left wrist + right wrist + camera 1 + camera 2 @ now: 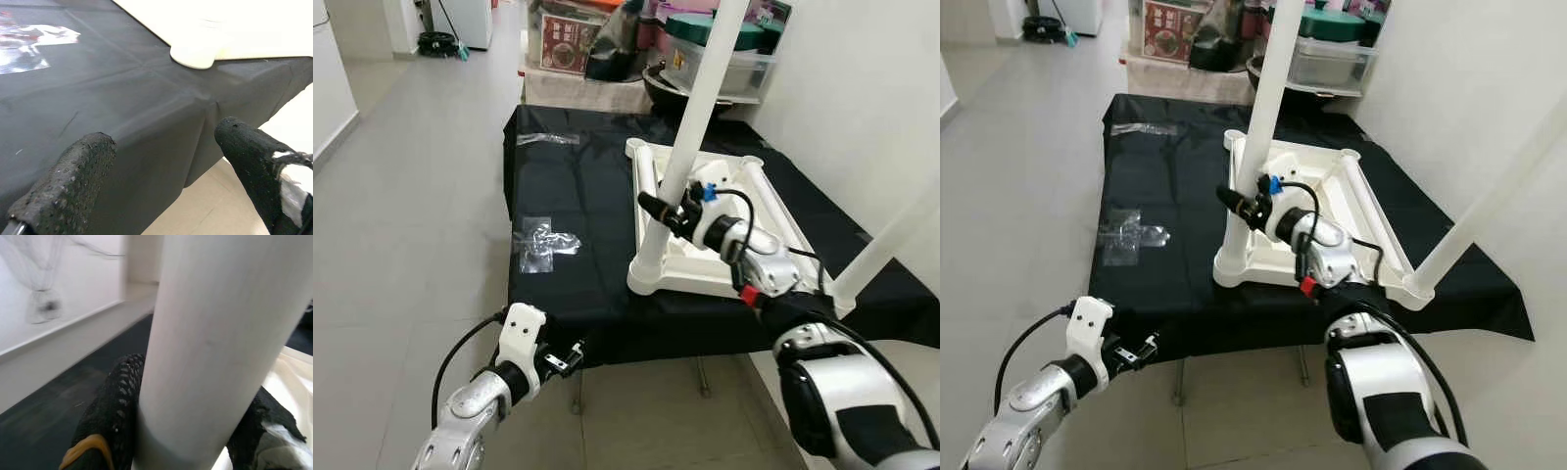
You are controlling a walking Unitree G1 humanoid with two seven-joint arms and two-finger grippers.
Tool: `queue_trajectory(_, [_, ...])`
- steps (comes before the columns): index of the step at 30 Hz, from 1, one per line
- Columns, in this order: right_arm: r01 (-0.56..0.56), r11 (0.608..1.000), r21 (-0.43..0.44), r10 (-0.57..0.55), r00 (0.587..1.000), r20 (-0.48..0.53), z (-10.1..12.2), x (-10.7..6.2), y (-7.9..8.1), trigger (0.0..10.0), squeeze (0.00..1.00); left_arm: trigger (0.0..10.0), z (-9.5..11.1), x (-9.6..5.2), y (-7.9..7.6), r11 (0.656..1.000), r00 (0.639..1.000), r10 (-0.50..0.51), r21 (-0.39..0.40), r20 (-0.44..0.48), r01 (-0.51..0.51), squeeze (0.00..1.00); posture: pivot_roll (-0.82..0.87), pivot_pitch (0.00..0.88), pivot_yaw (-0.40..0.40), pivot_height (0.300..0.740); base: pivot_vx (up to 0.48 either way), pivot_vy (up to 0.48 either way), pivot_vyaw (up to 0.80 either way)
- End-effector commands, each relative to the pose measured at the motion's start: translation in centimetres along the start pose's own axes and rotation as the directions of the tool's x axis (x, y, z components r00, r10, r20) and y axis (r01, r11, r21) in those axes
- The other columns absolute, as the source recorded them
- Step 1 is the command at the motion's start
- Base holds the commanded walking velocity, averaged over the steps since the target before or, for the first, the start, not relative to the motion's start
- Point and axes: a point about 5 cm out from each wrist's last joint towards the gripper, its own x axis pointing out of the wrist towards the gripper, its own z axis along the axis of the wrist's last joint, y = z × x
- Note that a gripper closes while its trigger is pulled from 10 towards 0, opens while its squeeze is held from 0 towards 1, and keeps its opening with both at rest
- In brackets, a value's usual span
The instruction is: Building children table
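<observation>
I note my right gripper (668,212) clamped around the white table leg (697,108); left gripper (570,356) gapes empty beside the black cloth (578,215).

A grey tiled floor (411,196) runs beside a black-draped counter (568,186) against a white wall (862,88), with stacked storage boxes (724,59) behind.

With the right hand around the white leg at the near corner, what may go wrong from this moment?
1. The right hand is closed on the white leg low down, and the leg leans; pushing sideways may strain or loosen its corner socket.
2. The upside-down table top lies close to the near edge of the black cloth; a pull toward the robot may drag it off.
</observation>
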Motion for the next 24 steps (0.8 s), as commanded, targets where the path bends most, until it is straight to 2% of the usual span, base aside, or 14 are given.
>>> queue_trajectory(1, [0.318, 0.948, -0.008, -0.317, 0.941, -0.115, -1.8, -1.5, -3.1, 0.0, 0.0, 10.0, -0.4, -0.2, -0.2, 1.0, 1.0, -0.003, -0.001, -0.014, 0.003, 0.0, 0.07, 0.0, -0.181, 0.74, 0.0, 0.0, 0.0])
queue_trajectory(2, [0.482, 0.876, 0.03, -0.472, 0.867, -0.161, -2.9, -2.5, -4.4, 0.0, 0.0, 10.0, -0.4, -0.2, -0.3, 1.0, 1.0, -0.004, -0.002, -0.015, 0.004, 0.0, 0.07, 0.0, -0.179, 0.74, 0.0, 0.0, 0.0])
queue_trajectory(3, [0.482, 0.876, 0.03, -0.472, 0.867, -0.161, -2.9, -2.5, -4.4, 0.0, 0.0, 10.0, -0.4, -0.2, -0.3, 1.0, 1.0, -0.004, -0.002, -0.015, 0.004, 0.0, 0.07, 0.0, -0.179, 0.74, 0.0, 0.0, 0.0])
queue_trajectory(4, [0.624, 0.778, 0.068, -0.6, 0.771, -0.211, -4.5, -3.8, -5.1, 0.0, 0.0, 10.0, -0.5, -0.2, -0.4, 1.0, 1.0, -0.008, -0.004, -0.018, 0.008, 0.0, 0.06, 0.0, -0.171, 0.74, 0.0, 0.0, 0.0])
queue_trajectory(5, [0.624, 0.778, 0.068, -0.6, 0.771, -0.211, -4.5, -3.8, -5.1, 0.0, 0.0, 10.0, -0.5, -0.2, -0.4, 1.0, 1.0, -0.008, -0.004, -0.018, 0.008, 0.0, 0.06, 0.0, -0.171, 0.74, 0.0, 0.0, 0.0])
queue_trajectory(7, [0.742, 0.663, 0.099, -0.7, 0.662, -0.268, -6.7, -5.5, -5.2, 0.0, 0.0, 10.0, -0.6, -0.1, -0.4, 1.0, 1.0, -0.013, -0.006, -0.022, 0.013, 0.0, 0.06, 0.0, -0.167, 0.74, 0.0, 0.0, 0.0])
queue_trajectory(8, [0.742, 0.663, 0.099, -0.7, 0.662, -0.268, -6.7, -5.5, -5.2, 0.0, 0.0, 10.0, -0.6, -0.1, -0.4, 1.0, 1.0, -0.013, -0.006, -0.022, 0.013, 0.0, 0.06, 0.0, -0.167, 0.74, 0.0, 0.0, 0.0])
queue_trajectory(11, [0.789, 0.607, 0.095, -0.742, 0.606, -0.287, -7.8, -6.2, -4.4, 0.0, 0.0, 10.0, -0.6, 0.0, -0.5, 1.0, 1.0, -0.017, -0.006, -0.024, 0.017, 0.0, 0.05, 0.0, -0.165, 0.74, 0.0, 0.0, 0.0])
queue_trajectory(12, [0.818, 0.568, 0.096, -0.772, 0.569, -0.282, -7.7, -6.3, -4.1, 0.0, 0.0, 10.0, -0.5, 0.1, -0.5, 1.0, 1.0, -0.019, -0.006, -0.024, 0.019, 0.0, 0.05, 0.0, -0.165, 0.74, 0.0, 0.0, 0.0])
queue_trajectory(17, [0.807, 0.581, 0.106, -0.764, 0.585, -0.272, -6.8, -5.5, -3.8, 0.0, 0.0, 10.0, -0.6, 0.2, -0.6, 1.0, 1.0, -0.02, -0.007, -0.024, 0.02, 0.0, 0.05, 0.0, -0.166, 0.74, 0.0, 0.0, 0.0])
queue_trajectory(18, [0.756, 0.64, 0.135, -0.722, 0.653, -0.231, -6.0, -4.7, -3.3, 10.0, 0.0, 10.0, -0.6, 0.1, -0.6, 1.0, 0.999, -0.02, -0.008, -0.025, 0.02, 0.0, 0.05, 0.0, -0.165, 0.74, 0.0, 0.0, 0.0])
queue_trajectory(19, [0.726, 0.671, 0.151, -0.697, 0.687, -0.204, -5.4, -4.2, -2.9, 10.0, 0.0, 10.0, -0.7, 0.1, -0.6, 1.0, 0.999, -0.02, -0.008, -0.026, 0.019, 0.0, 0.05, 0.0, -0.166, 0.74, 0.0, 0.0, 0.0])
queue_trajectory(20, [0.679, 0.722, 0.132, -0.666, 0.734, -0.132, -4.0, -3.7, -2.7, 10.0, 1.0, 10.0, -0.7, 0.0, -0.6, 1.0, 0.999, -0.019, -0.009, -0.027, 0.018, 0.0, 0.05, 0.0, -0.166, 0.74, 0.0, 0.0, 0.0])
queue_trajectory(24, [0.648, 0.744, 0.163, -0.644, 0.761, -0.085, -3.0, -3.4, -2.8, 10.0, 1.0, 10.0, -0.6, -0.1, -0.5, 1.0, 1.0, -0.016, -0.009, -0.025, 0.016, 0.0, 0.05, 0.0, -0.166, 0.74, 0.0, 0.0, 0.0])
